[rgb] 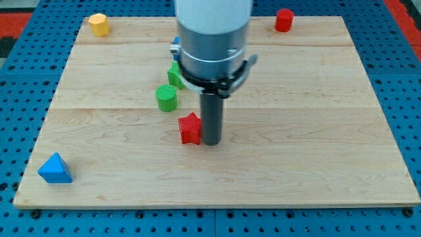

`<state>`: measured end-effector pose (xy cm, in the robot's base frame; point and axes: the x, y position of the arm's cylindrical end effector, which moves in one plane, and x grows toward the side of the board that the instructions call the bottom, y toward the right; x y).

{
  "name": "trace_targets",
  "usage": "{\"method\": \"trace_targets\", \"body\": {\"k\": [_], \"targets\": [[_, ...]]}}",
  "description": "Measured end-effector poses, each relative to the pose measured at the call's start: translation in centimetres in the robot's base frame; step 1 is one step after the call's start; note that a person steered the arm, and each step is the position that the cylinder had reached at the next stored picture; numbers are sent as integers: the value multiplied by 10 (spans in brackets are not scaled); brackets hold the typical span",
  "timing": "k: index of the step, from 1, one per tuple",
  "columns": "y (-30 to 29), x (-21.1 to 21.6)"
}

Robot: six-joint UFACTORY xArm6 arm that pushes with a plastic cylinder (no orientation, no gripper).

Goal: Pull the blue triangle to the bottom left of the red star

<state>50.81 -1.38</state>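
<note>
The blue triangle (54, 168) lies near the board's bottom left corner. The red star (190, 128) sits near the board's middle. My tip (212, 142) rests on the board just to the right of the red star, touching or nearly touching it, and far to the right of the blue triangle.
A green cylinder (166, 97) stands up and left of the red star. A second green block (175, 76) and a blue block (175, 43) are partly hidden behind the arm. A yellow block (99, 24) is at top left, a red cylinder (283, 20) at top right.
</note>
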Motion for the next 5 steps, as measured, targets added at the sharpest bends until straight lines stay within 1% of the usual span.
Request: {"method": "trace_targets", "body": {"k": [2, 3, 4, 5], "targets": [[-71, -2], [-97, 40], [-180, 92], [-287, 95]]}}
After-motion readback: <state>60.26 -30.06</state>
